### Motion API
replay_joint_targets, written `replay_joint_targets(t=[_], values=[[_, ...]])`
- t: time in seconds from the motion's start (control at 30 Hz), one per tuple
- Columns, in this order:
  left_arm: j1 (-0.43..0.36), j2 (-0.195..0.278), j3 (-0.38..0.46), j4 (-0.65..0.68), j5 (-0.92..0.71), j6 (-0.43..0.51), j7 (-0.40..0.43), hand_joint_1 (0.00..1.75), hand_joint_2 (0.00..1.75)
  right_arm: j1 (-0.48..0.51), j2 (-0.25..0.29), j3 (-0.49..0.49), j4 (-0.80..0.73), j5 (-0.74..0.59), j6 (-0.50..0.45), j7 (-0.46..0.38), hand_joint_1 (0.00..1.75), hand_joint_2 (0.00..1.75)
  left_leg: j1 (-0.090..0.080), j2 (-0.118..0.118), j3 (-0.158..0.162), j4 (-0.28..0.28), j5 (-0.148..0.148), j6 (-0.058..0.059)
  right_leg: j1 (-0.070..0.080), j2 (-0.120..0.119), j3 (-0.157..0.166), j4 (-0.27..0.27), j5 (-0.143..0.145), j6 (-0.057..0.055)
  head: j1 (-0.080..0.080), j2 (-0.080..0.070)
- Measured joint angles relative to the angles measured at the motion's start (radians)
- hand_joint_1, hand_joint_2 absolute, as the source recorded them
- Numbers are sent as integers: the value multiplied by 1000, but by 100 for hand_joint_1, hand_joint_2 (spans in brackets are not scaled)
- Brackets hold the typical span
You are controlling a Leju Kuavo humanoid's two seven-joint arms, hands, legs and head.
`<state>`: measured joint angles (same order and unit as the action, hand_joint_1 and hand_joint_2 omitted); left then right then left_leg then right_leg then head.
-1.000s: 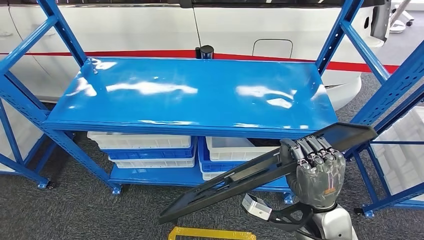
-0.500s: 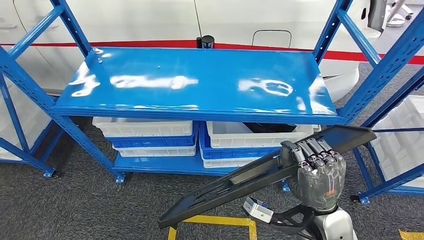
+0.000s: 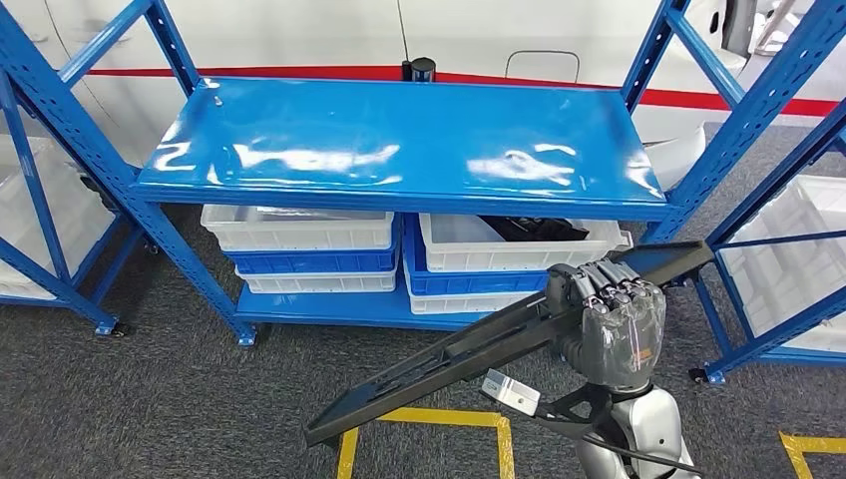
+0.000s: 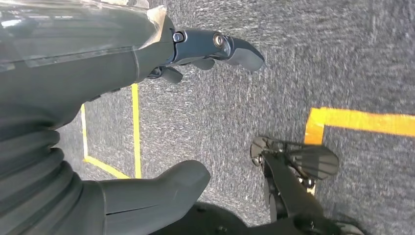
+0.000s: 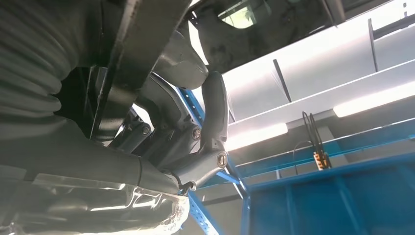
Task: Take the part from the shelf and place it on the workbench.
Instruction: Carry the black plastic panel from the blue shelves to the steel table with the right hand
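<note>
A long flat black part (image 3: pixel 449 359) slants from low left, over the floor, up to the right in the head view. My right hand (image 3: pixel 611 324) grips it near its upper end, fingers wrapped over the top. It hangs in front of the blue shelf (image 3: pixel 399 150), below the level of its glossy top board. The right wrist view shows the part (image 5: pixel 132 54) clamped inside that hand (image 5: pixel 186 142). My left hand (image 4: pixel 98 83) hangs over the grey carpet with thumb and fingers apart, holding nothing.
White and blue bins (image 3: pixel 299 244) sit on the shelf's lower level; the right bin (image 3: pixel 519 244) holds dark pieces. More blue racks with white bins (image 3: pixel 788 259) stand on both sides. A white car (image 3: pixel 299 35) is behind. Yellow tape (image 3: pixel 429 419) marks the floor.
The whole picture has shifted: the shelf now sits higher and farther off, so the camera has moved back. My right hand keeps its grip on the black part.
</note>
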<state>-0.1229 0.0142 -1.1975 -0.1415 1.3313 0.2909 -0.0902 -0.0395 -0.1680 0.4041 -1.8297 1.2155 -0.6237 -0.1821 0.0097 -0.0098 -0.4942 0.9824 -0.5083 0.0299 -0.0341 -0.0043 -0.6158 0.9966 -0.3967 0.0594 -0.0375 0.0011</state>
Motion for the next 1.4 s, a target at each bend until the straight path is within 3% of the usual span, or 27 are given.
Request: replay_joint_targets(t=[0.07,0.13,0.17,0.2,0.23,0.3,0.37,0.43,0.5,0.53,0.6,0.67,0.7,0.73,0.8,0.83,0.9,0.93,1.0,1.03,1.1,1.17,1.2,1.23,1.27,1.33,1.4], values=[[0,-2,5,0,2,4,0,0,175,-4,0,-1,19,-11,0,-5,175,175,-1,7,-22,-4,25,23,-1,2,-30,61,-61,-10,6,0],[0,-2,9,0,5,6,0,0,175,-7,0,-2,36,-19,0,-10,175,175,-7,11,-51,-3,49,34,2,2,-70,195,-153,-24,12,0],[1,-2,9,0,6,7,0,0,175,-7,1,-2,43,-23,0,-14,175,175,-12,12,-65,-2,60,36,4,2,-80,257,-179,-24,13,0],[1,-2,10,0,7,7,0,0,175,-8,1,-2,50,-25,-1,-17,175,175,-16,13,-79,-1,72,38,5,3,-78,294,-186,-21,14,0],[1,-2,11,0,7,7,0,0,175,-8,1,-3,57,-27,-1,-20,175,175,-20,13,-92,-1,83,39,7,3,-59,295,-175,-15,14,0],[1,-3,13,0,9,8,0,0,175,-10,3,-3,68,-29,-1,-24,175,175,-26,13,-116,1,105,37,14,2,33,187,-136,-12,14,0],[1,-4,14,0,10,8,0,0,175,-15,5,-4,75,-29,-1,-27,175,175,-32,12,-133,3,125,31,24,2,138,32,-129,-23,13,0],[1,-4,15,0,10,7,0,0,175,-17,7,-4,78,-30,-1,-29,175,175,-32,13,-141,3,143,21,30,3,171,-37,-138,-36,11,0],[2,-1,15,2,10,6,-1,0,175,-17,8,-6,81,-30,-1,-30,175,175,-27,11,-149,7,146,8,26,2,155,-43,-125,-49,11,0],[3,0,15,2,10,5,-2,0,175,-18,9,-6,83,-30,-2,-31,175,175,-24,9,-157,22,123,1,24,0,147,-45,-114,-58,11,0],[5,1,15,3,10,5,-2,0,175,-18,12,-7,85,-30,-2,-32,175,175,-15,7,-185,106,27,-14,20,-2,124,-47,-88,-69,7,0],[5,2,15,3,10,5,-2,0,175,-16,15,-7,87,-30,-2,-32,175,175,-4,7,-211,233,-59,-29,19,-3,96,-45,-62,-69,3,0],[5,2,15,3,10,5,-2,0,175,-15,15,-7,88,-29,-2,-33,175,175,1,7,-212,278,-67,-35,18,-3,81,-43,-49,-66,3,0],[5,2,15,3,10,5,-2,0,175,-14,16,-7,89,-29,-2,-33,175,175,6,7,-199,293,-51,-41,16,-4,63,-39,-38,-61,2,0],[5,2,16,3,12,5,-3,0,175,-12,16,-8,92,-29,-2,-33,175,175,16,7,-119,217,4,-50,9,-3,31,-27,-22,-48,2,0],[4,2,16,3,12,5,-3,0,175,-12,16,-8,92,-29,-2,-34,175,175,18,6,-64,144,10,-55,8,-3,17,-19,-16,-41,0,0],[3,2,16,2,16,5,-5,0,175,-11,16,-9,92,-29,-2,-36,175,175,15,1,9,32,-8,-50,7,-4,1,-7,-4,-24,-1,0],[3,3,16,2,17,4,-5,0,175,-11,17,-9,93,-29,-2,-37,175,175,10,0,18,10,-18,-43,8,-4,-2,-7,4,-16,-1,0],[4,3,16,3,19,5,-6,0,175,-11,17,-9,93,-30,-2,-37,175,175,5,3,1,3,-4,-18,5,-4,-9,-10,18,-1,0,0],[4,2,16,3,19,5,-6,0,175,-11,17,-10,94,-31,-2,-37,175,175,4,5,-9,1,7,-3,3,-4,-20,0,7,1,2,0],[4,2,16,3,21,5,-6,0,175,-11,17,-11,96,-35,-2,-38,175,175,4,11,-31,-2,33,19,2,-2,-56,78,-65,-9,7,0],[4,2,16,3,25,6,-7,0,175,-12,17,-11,98,-42,-2,-41,175,175,-1,13,-59,-1,56,26,3,-1,-92,215,-149,-15,13,0],[4,2,16,3,28,7,-7,0,175,-13,17,-11,101,-45,-2,-43,175,175,-4,13,-74,-1,67,27,4,-1,-97,269,-167,-12,13,0],[4,1,17,3,29,8,-8,0,175,-15,17,-11,104,-49,-2,-46,175,175,-6,13,-88,0,78,27,5,-1,-88,293,-166,-5,13,0],[4,1,18,3,31,10,-9,0,175,-18,17,-11,109,-51,-2,-48,175,175,-8,13,-101,0,89,26,5,-1,-59,276,-149,2,13,0],[4,0,20,3,35,14,-10,0,175,-32,21,-9,119,-54,-2,-53,175,175,-10,13,-123,1,108,20,9,-1,43,148,-118,5,14,0],[3,-1,22,2,37,18,-13,0,175,-50,29,-8,128,-56,-1,-54,175,175,-12,14,-138,0,128,10,16,1,136,5,-119,-6,12,0]])
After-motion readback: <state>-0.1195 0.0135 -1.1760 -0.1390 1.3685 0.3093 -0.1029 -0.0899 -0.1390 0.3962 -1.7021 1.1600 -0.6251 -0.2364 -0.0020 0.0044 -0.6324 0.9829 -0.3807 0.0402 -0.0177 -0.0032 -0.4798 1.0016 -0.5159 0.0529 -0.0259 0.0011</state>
